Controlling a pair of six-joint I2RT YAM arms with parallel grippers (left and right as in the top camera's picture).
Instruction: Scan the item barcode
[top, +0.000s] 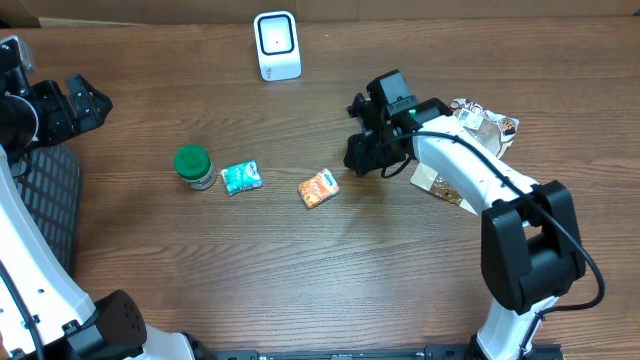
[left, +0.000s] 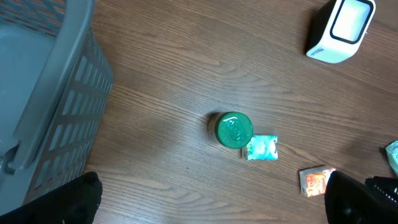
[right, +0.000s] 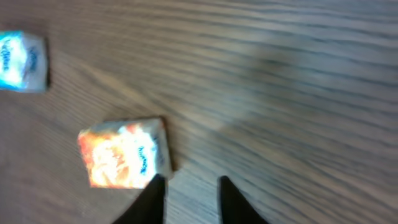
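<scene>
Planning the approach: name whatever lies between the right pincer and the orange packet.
Only bare tabletop separates the right pincer from the orange packet. This shows in the overhead and right wrist views.

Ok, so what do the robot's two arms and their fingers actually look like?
Both are white rounded links with black joints and black wrists. The right arm has a thin black cable along it and a small green light near the wrist. The left arm is white too. Right fingers are black, tapering; left fingers black too.
</scene>
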